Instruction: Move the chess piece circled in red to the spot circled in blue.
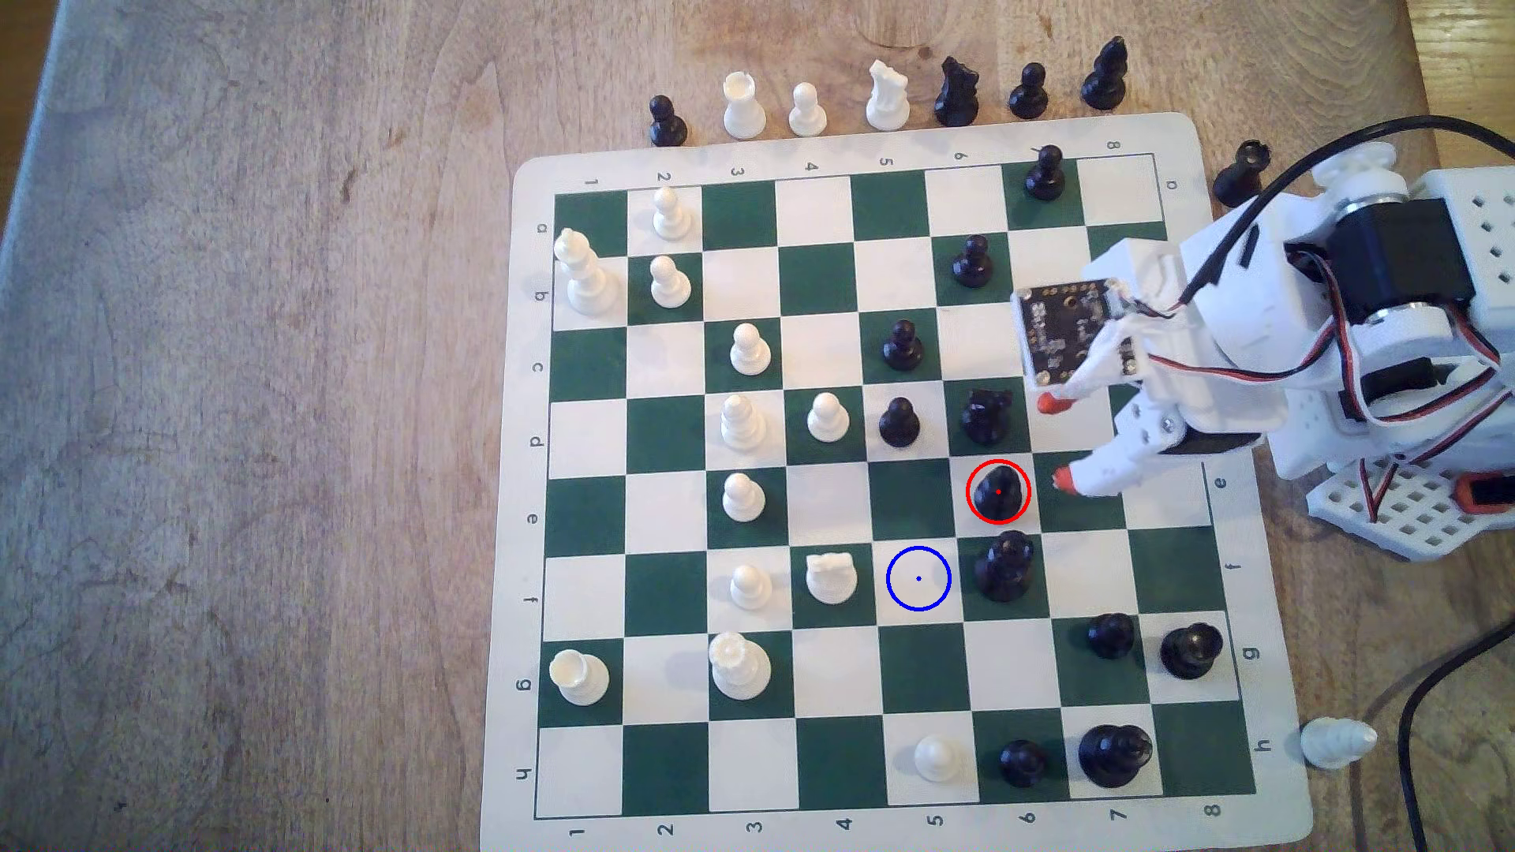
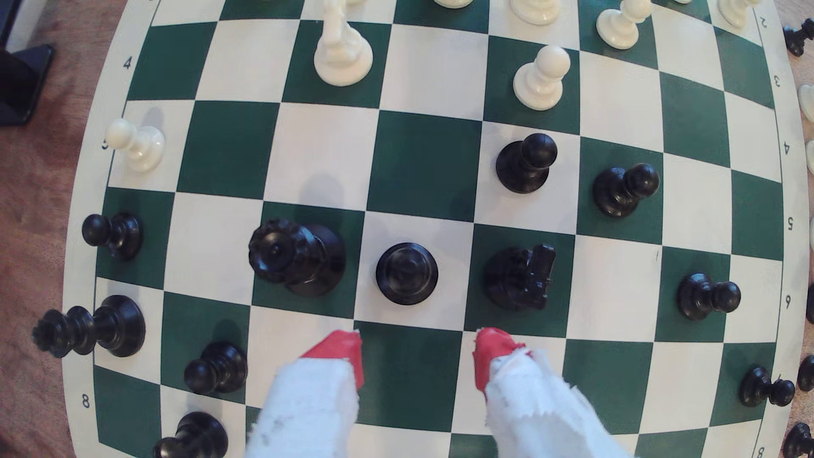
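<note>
On its cream square inside the red ring, the chess piece stands untouched, so nothing is done yet. Just beside it the gripper is spread wide and empty (red-tipped fingers apart). The spot waits free.

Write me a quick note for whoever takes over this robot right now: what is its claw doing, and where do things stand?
Gripper: open, holding nothing, its red-tipped jaws spread just short of the circled piece.
Black bishop in the red ring: standing on its white square, between the black knight and a taller black crowned piece; not yet gripped.
Blue-ringed square: empty, diagonally next to the bishop's square, beside the crowned piece.
Done: approach only.
Left: close on the bishop, lift, set it on the blue spot.
</note>
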You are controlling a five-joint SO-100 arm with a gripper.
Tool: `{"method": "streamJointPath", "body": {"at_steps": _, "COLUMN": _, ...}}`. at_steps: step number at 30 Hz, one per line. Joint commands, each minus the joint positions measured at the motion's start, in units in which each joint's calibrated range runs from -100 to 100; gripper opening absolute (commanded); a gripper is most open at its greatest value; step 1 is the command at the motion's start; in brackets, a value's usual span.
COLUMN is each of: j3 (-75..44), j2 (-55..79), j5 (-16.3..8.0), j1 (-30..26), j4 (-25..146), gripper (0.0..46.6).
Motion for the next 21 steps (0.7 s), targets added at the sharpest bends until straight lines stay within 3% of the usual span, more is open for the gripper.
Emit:
{"method": "streamJointPath", "body": {"at_steps": 1, "j3": -1.37, "j2": 2.96, "j5": 0.20, "j1": -0.27, "j4": -3.08, "gripper": 13.1}}
{"method": "streamJointPath", "body": {"at_steps": 21, "j3": -1.37, "j2": 17.81, "j5": 0.24, "j1": -1.84, "j4": -13.24, "gripper": 12.7}}
